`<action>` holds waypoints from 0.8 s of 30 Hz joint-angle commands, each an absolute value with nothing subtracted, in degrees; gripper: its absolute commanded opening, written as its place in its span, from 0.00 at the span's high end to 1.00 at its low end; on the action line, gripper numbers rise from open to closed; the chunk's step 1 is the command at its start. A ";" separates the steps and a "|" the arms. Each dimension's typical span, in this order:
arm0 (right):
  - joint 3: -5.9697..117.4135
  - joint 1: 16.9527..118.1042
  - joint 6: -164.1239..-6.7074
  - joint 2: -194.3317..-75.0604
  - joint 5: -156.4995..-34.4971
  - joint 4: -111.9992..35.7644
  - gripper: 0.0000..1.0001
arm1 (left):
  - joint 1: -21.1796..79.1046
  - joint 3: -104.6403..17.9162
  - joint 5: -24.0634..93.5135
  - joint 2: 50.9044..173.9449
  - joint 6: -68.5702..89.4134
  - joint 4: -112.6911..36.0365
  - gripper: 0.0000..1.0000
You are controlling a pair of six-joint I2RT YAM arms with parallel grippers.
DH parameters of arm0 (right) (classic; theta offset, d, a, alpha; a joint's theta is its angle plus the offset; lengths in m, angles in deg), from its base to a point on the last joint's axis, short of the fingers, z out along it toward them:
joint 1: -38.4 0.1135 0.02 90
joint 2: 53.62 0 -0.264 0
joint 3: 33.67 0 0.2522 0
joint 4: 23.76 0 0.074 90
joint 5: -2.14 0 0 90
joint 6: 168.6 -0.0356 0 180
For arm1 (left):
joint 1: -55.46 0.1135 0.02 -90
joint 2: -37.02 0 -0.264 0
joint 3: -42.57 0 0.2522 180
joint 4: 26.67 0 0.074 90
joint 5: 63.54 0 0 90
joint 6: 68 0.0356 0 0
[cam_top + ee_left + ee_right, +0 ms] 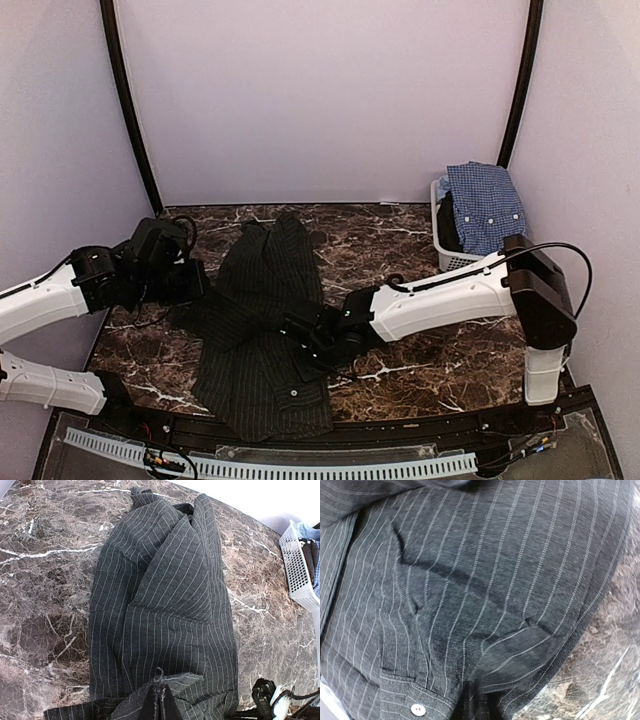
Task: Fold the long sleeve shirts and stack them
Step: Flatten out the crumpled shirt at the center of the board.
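Observation:
A black pinstriped long sleeve shirt [262,290] lies spread lengthwise on the marble table [400,250]. In the left wrist view my left gripper [160,705] is shut on a frayed edge of this shirt [165,605]; from above, the left gripper [197,290] sits at the shirt's left side. My right gripper [300,335] is down on the shirt's right middle. In its own view the right gripper [487,707] pinches a fold of the striped cloth [470,580] beside a white button [418,709]. The blue-and-white checked shirt [487,205] hangs out of a basket at the back right.
The white slatted basket [445,255] stands at the table's back right corner against the wall, and shows in the left wrist view as well [297,570]. Pale walls close in the back and both sides. The right arm [450,295] stretches across the table's right half.

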State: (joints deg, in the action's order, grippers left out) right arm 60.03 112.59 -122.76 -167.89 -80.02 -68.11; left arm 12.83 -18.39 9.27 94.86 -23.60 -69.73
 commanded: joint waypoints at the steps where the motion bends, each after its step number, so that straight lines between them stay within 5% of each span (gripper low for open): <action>1: 62.48 111.84 -123.21 -168.61 -78.49 -69.58 1.00 | 13.44 -20.89 5.74 93.19 -21.51 -70.71 1.00; 11: 64.24 100.30 -117.77 -160.31 -64.52 -80.49 1.00 | 20.57 -27.58 -1.28 94.92 -16.91 -70.27 1.00; 24: 87.80 72.01 -98.93 -154.89 -50.93 -84.39 1.00 | 50.08 -52.49 5.41 109.38 -9.02 -62.56 1.00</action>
